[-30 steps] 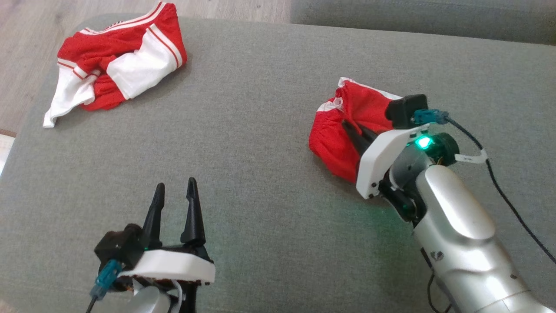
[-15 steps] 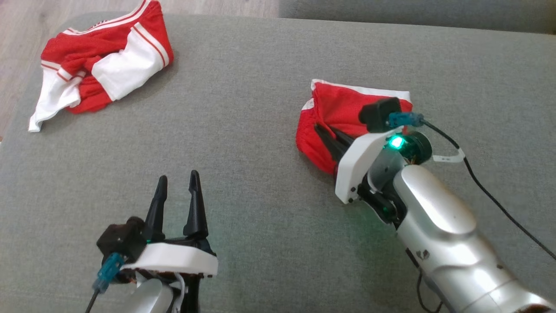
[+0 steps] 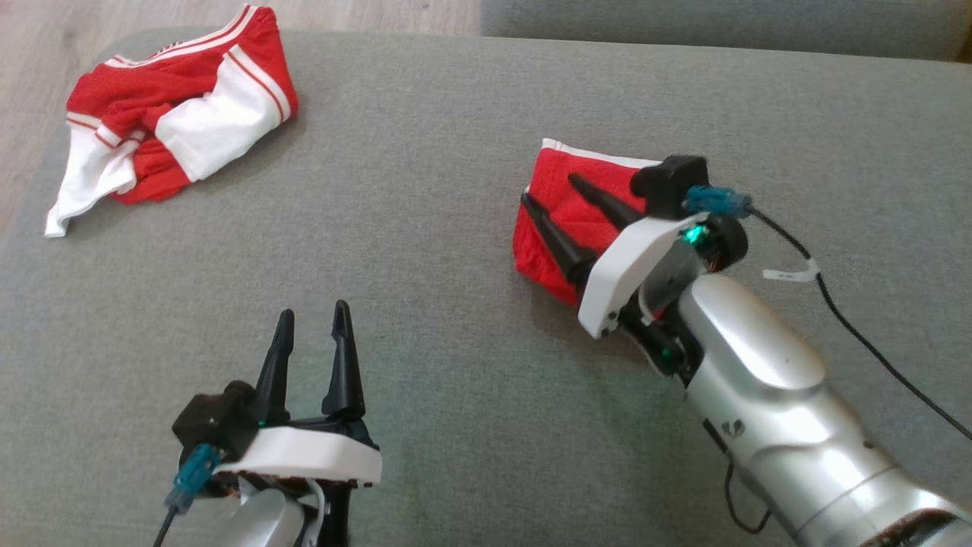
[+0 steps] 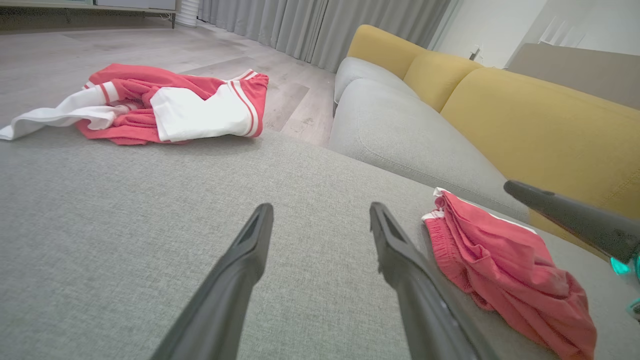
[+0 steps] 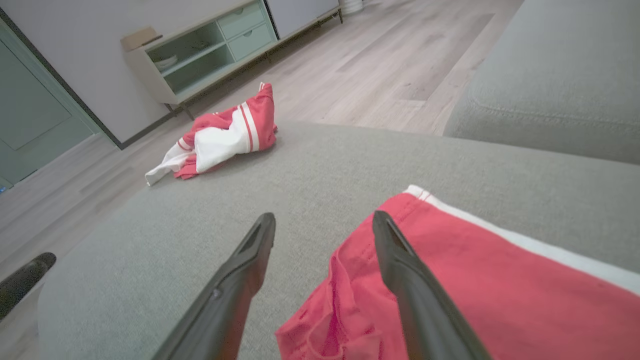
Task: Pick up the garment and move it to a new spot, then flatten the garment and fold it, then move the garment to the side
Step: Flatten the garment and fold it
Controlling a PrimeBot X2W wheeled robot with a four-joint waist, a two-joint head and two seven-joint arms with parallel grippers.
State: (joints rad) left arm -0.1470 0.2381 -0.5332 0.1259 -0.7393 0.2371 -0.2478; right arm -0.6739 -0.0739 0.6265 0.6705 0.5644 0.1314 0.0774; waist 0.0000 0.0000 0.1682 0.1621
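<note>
grey cushion (image 3: 448,251) | red garment (image 3: 581,220) beneath right gripper (image 3: 548,188), jaws wide, holding nothing | left gripper (image 3: 314,308) wide too, well apart

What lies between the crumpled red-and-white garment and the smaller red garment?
Nothing: bare grey woven upholstery spans that stretch, clearest in the head view.

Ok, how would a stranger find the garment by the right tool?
Look right on the grey cushion. Under the open right tool lies a red bundle. It is mostly red with one white edge; the other garment has large white panels.
</note>
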